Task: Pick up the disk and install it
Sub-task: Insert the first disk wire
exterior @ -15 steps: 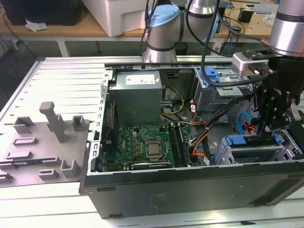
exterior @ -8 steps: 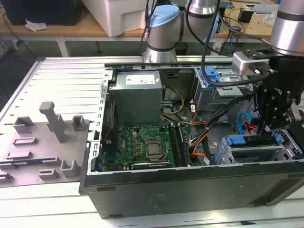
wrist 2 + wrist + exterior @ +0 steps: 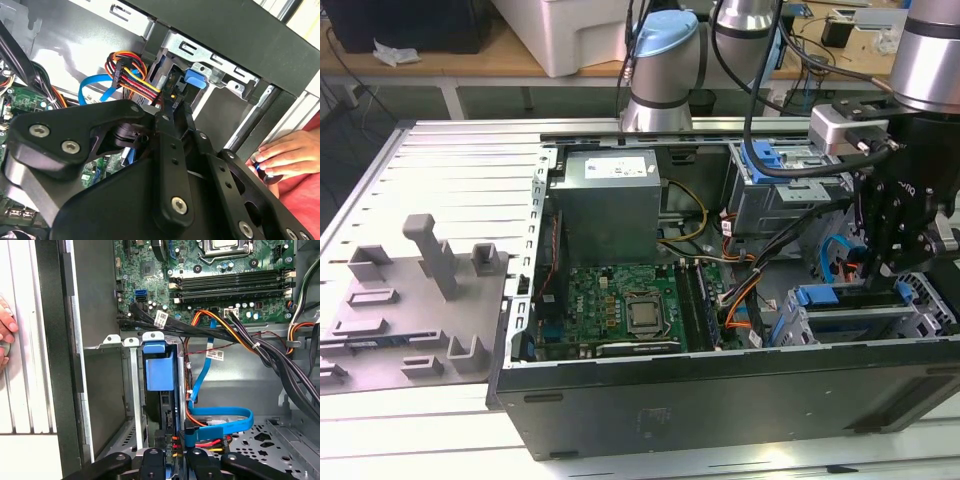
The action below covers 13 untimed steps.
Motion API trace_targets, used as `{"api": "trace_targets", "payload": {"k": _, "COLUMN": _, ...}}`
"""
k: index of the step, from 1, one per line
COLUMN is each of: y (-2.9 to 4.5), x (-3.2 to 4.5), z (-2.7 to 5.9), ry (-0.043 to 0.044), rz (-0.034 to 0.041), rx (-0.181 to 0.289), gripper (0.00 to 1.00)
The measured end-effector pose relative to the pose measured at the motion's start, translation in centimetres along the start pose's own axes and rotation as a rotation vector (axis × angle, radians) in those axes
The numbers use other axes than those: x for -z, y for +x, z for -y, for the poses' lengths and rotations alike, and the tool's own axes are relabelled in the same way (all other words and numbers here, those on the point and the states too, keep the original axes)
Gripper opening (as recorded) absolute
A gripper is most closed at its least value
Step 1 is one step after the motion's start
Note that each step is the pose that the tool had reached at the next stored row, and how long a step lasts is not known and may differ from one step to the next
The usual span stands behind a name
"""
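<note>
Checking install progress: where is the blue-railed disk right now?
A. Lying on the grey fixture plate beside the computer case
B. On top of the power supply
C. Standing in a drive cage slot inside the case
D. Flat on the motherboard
C: in the first wrist view the disk, blue rail showing, sits between the metal walls of the drive cage, close by the gripper.

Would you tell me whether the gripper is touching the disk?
Cannot tell. In the first wrist view the gripper sits at the end of the disk, but cables hide where they would meet.
</note>
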<state>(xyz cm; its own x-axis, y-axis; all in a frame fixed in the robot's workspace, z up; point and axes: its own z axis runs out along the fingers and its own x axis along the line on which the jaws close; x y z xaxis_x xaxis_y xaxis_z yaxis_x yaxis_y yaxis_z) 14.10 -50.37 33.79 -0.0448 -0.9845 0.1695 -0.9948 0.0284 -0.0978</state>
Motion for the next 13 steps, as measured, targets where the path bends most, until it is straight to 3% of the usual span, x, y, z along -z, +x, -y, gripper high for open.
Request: {"api": "trace_targets", "payload": {"k": 13, "y": -0.01, "x": -0.02, "z": 0.27, "ry": -0.0004, "rz": -0.0003, "rx": -0.002, "gripper": 0.24}}
